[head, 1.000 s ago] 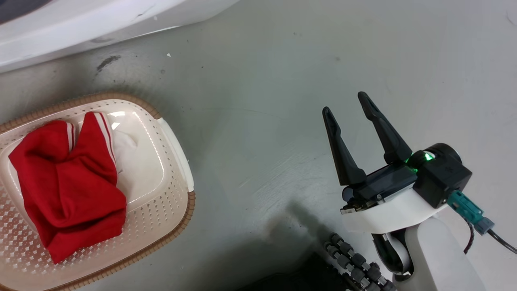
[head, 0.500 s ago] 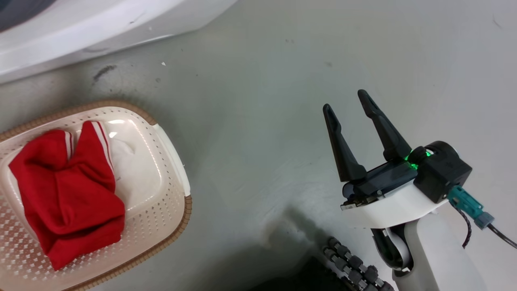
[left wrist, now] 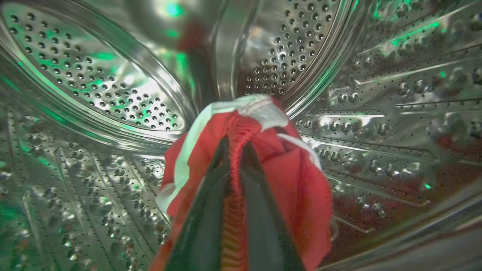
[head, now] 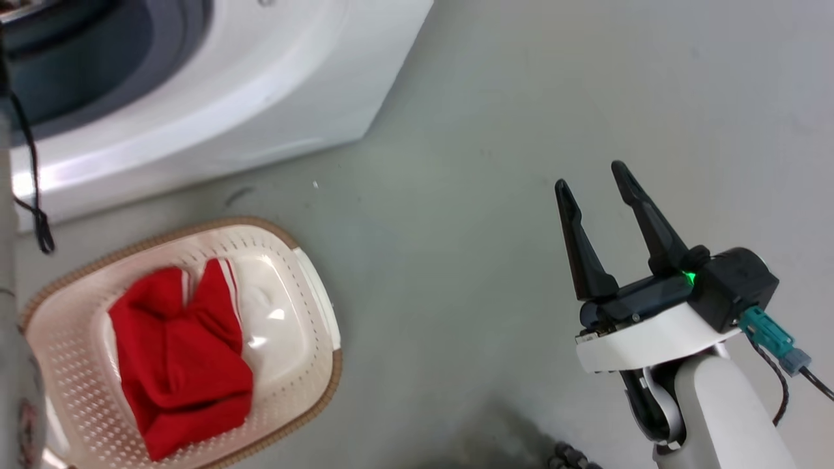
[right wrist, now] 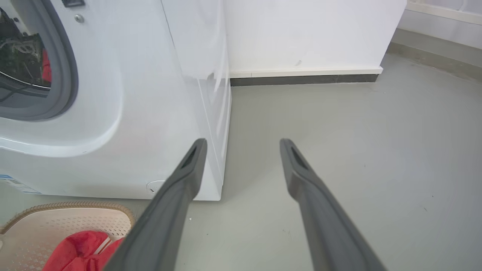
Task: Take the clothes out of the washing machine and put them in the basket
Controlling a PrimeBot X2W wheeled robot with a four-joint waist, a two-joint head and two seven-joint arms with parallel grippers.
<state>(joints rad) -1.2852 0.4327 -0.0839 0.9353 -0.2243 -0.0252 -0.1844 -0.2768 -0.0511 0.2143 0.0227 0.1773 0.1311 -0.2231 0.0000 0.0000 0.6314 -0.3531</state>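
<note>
The grey floor (head: 495,195) is carrying two things: the white washing machine (head: 260,85) is standing at the far left, and the basket (head: 65,365) is sitting near it at the near left, not touching.

Bright even light on the floor (head: 488,195); green glare in the blurred, edge-warped drum (left wrist: 113,94).
</note>
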